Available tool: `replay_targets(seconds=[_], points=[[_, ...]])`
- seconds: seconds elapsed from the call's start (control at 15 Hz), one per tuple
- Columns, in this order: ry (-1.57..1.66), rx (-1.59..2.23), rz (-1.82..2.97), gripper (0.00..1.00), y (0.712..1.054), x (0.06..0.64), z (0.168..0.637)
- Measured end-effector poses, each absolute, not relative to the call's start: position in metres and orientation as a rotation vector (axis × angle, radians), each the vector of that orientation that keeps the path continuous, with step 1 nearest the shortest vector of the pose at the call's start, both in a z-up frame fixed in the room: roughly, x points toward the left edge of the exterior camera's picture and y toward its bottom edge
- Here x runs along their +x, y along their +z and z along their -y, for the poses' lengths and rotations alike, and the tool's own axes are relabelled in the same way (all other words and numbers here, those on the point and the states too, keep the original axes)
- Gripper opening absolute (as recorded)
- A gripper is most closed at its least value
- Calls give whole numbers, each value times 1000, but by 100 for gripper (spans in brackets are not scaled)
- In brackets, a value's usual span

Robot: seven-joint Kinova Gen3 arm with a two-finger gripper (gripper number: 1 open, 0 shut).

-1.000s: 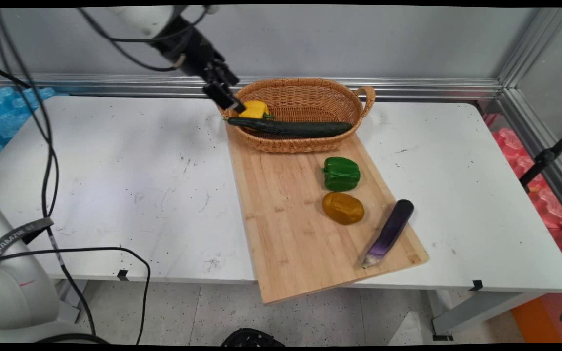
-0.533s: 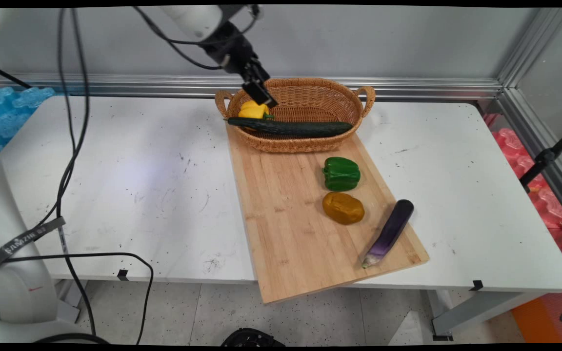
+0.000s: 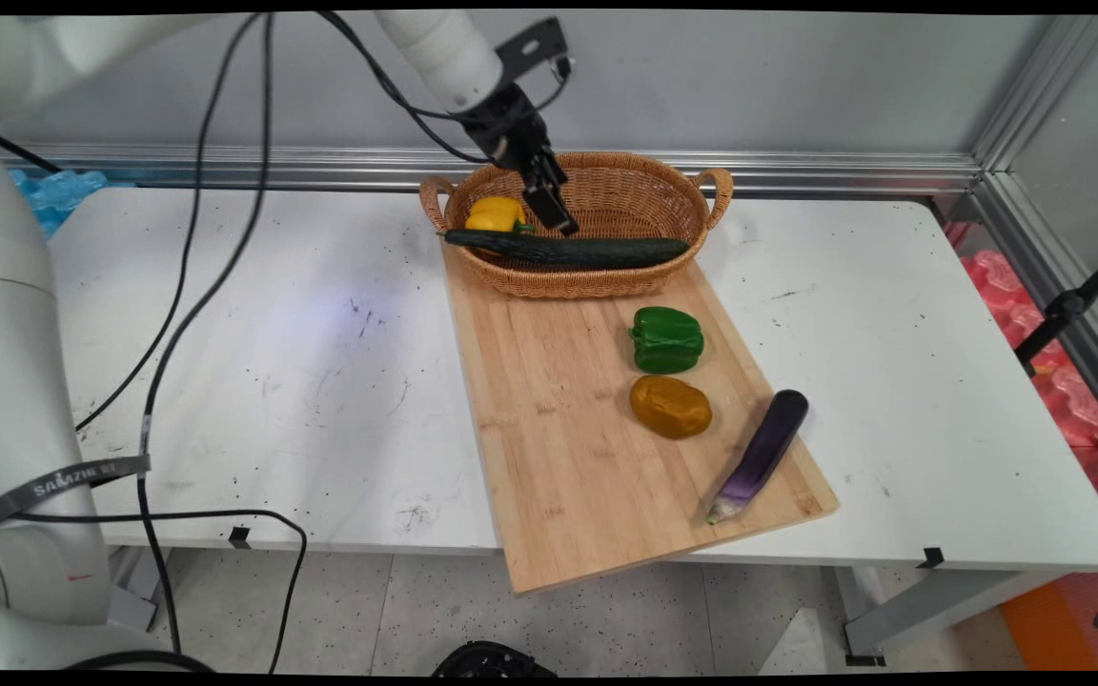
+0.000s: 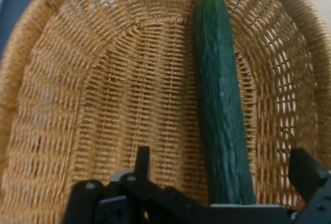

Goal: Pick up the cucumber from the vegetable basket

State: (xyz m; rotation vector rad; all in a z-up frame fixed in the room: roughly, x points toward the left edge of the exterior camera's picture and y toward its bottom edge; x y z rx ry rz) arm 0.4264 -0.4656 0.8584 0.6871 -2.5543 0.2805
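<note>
The gripper (image 3: 560, 214) hangs over the left half of the wicker basket (image 3: 606, 276), pointing down into it. Its fingers (image 4: 305, 169) stand wide apart with nothing held between them. In the hand view the bare woven floor of the basket (image 4: 103, 105) fills the picture, and the cucumber (image 4: 220, 105) runs lengthwise between the two fingers. In the main view the cucumber (image 3: 568, 251) lies along the basket's near side, its left tip poking over the rim. A yellow pepper (image 3: 495, 213) sits in the basket's left end, just left of the gripper. The basket stands on the far end of a wooden cutting board (image 3: 549, 429) on the white worktop (image 3: 273, 362). Nearer on the board lie a green pepper (image 3: 667, 339), a potato (image 3: 670, 407) and an eggplant (image 3: 761, 453) at the right edge.
</note>
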Motion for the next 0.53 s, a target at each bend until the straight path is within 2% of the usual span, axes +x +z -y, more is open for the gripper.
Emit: replay_targets(seconds=[0.53], points=[[180, 650, 2611, 100, 816, 402, 502]])
